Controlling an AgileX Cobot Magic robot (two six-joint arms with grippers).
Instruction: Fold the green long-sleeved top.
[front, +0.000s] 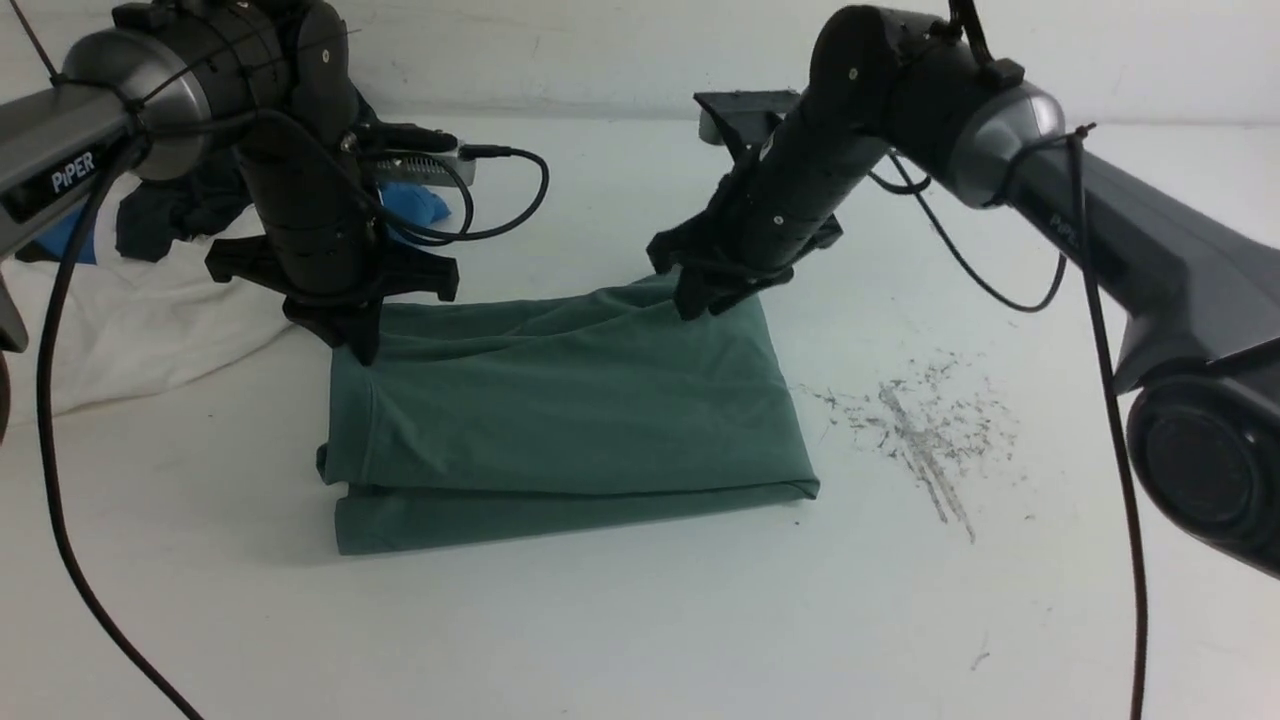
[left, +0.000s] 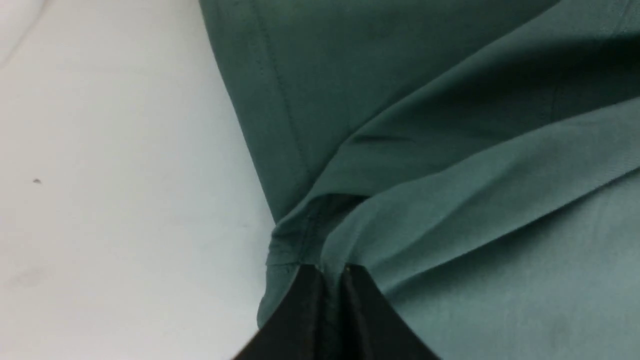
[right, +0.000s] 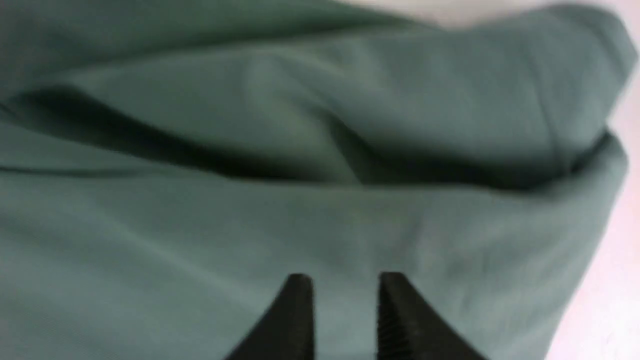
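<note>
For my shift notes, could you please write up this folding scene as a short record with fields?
garment: green top, folded into a layered rectangle on the white table
left end effector: shut, pinching the top's far left corner
right end effector: jaws slightly apart over the top's far right corner, no cloth seen between them
other clothes: white cloth and dark and blue garments behind the left arm
table marks: grey scuffs right of the top

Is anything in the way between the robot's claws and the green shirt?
No, nothing visible is. The left gripper is pinched shut on the far left corner of the green long-sleeved top. The right gripper hangs right at its far right corner, jaws a little apart, with only cloth in front of it.
</note>
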